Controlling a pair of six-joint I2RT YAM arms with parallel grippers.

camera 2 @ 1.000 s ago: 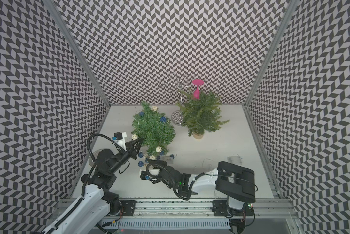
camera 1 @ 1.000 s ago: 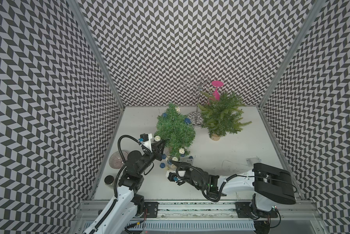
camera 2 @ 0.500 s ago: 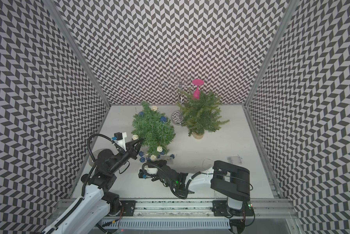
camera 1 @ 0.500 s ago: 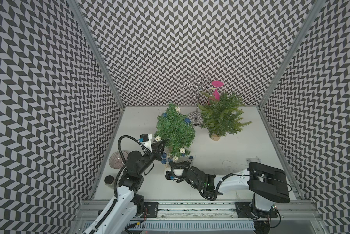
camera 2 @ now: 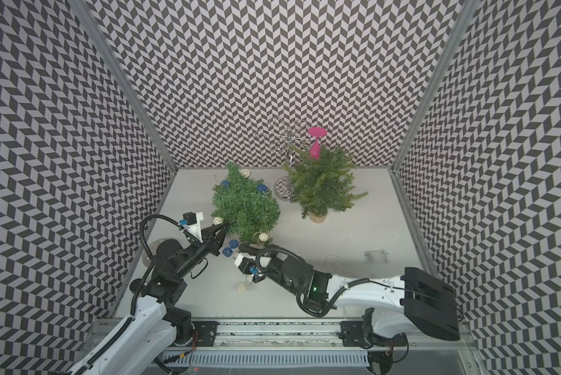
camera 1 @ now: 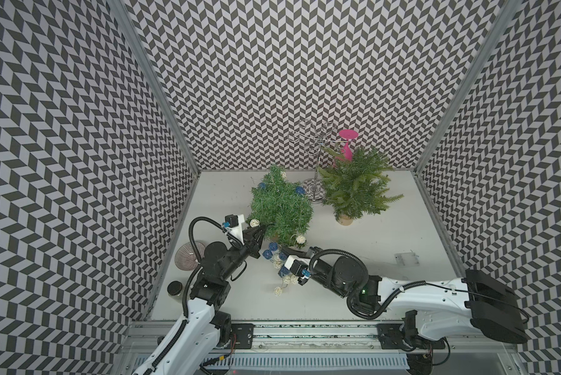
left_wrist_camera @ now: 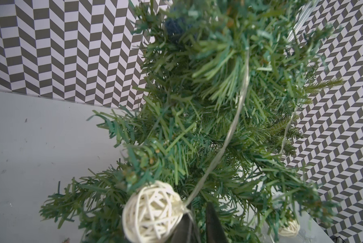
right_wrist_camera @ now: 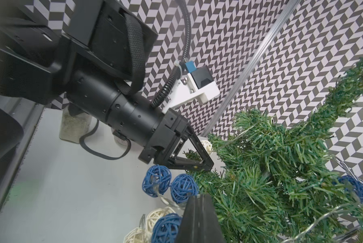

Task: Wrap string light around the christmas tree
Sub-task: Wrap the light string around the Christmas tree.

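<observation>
Because the wire has to stay snug against the branches, my left pincer is clamped on the string light right beside a cream ball, low in the middle of the left wrist view. The christmas tree stands centre frame in both top views. Part of the strand is draped over it, and the rest is heaped on the table just below its base. My right pincer is closed among the loose blue balls there, presumably to feed slack. Whether wire is caught between its tips I cannot tell.
</observation>
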